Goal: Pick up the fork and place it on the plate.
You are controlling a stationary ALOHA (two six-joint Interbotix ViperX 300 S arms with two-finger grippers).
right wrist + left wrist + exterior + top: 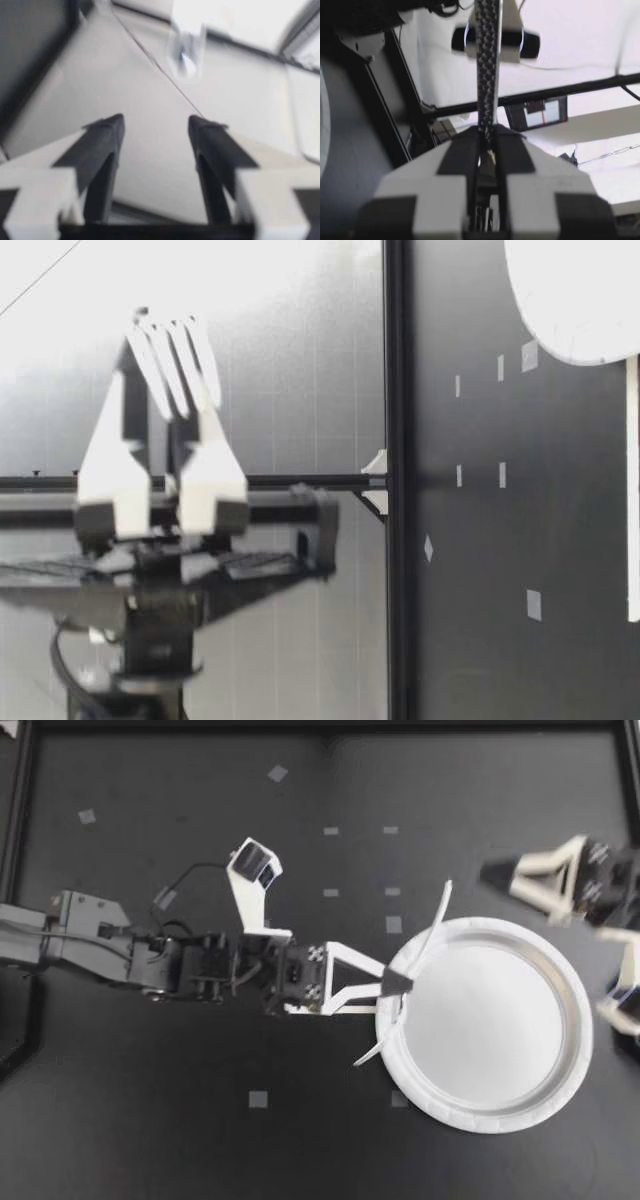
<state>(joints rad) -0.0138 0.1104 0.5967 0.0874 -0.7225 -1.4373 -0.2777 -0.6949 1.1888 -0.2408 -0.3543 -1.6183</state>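
My left gripper (396,985) is clamped tight on the middle of the thin white plastic fork (408,970), handle pinched from both sides. The fork runs from about 1 o'clock to 7 o'clock across the fingertips, right above the 9 o'clock rim of the round white paper plate (560,1050). The low view puts the fork, tines out past the fingers, well above the black bench (200,1140), so I judge the fork about to be handed to my right gripper. To do it well, shift toward 3 o'clock until the fork's middle hangs over the plate's flat well. Then hold it up there until my right gripper has closed on it, and only then part the fingers. Let go where it hangs now and both ends would overhang the raised rim, so it could teeter off onto the bench. The fork is nearly as long as the plate is wide, so centring matters. My right gripper (556,928) is raised off the plate's 1 o'clock side, fingers spread wide and empty, leaving the well free. The black frame rail (14,820) at 9 o'clock is well away, with plenty of open bench toward 6 o'clock for backing out.
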